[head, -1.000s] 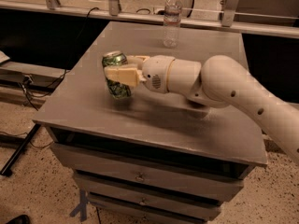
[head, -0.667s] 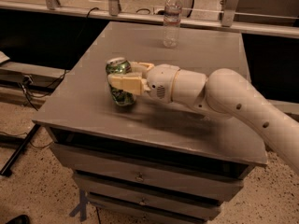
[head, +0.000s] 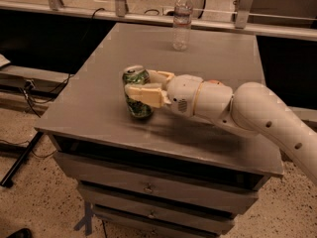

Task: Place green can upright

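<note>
Camera view: the end effector (head: 139, 83) sits over the front-left part of the bench (head: 94, 108), reaching in from the right, and it is pinching the green can (head: 140, 108); its cream fingers (head: 143, 94) press against the can's upper body, one across the side facing the camera, the other behind near the rim. The can stands nearly upright, silver top uppermost and leaning slightly to the left; its base is at the bench surface, though I cannot tell whether it touches or hangs just above. Behind the fingers comes a rounded white wrist (head: 185, 98) with a thin orange band, then the thick white arm (head: 262, 115), which runs off to the right and down toward the lower right corner. The bench is grey, with drawers (head: 148, 188) stacked under its top. A clear water bottle (head: 182, 21) stands upright near the far edge, well apart from the can. Dark cables (head: 29, 88) lie to the left of the bench; the floor (head: 34, 202) below is speckled.
</note>
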Robot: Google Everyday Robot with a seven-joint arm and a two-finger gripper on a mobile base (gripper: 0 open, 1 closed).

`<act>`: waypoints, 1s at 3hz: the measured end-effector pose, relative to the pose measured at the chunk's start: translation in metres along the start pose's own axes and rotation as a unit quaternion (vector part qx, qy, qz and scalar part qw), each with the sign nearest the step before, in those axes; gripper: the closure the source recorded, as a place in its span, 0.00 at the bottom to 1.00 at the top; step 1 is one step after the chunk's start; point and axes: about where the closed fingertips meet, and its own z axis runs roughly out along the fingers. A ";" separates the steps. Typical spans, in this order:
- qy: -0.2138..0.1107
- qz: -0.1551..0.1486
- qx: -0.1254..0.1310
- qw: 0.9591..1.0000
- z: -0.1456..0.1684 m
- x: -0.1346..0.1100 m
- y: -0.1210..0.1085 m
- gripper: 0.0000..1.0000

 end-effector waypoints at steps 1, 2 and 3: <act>-0.006 -0.002 0.003 1.000 -0.011 0.007 0.003 0.62; -0.013 -0.004 0.002 1.000 -0.019 0.014 0.006 0.39; -0.016 -0.009 -0.001 1.000 -0.026 0.014 0.011 0.15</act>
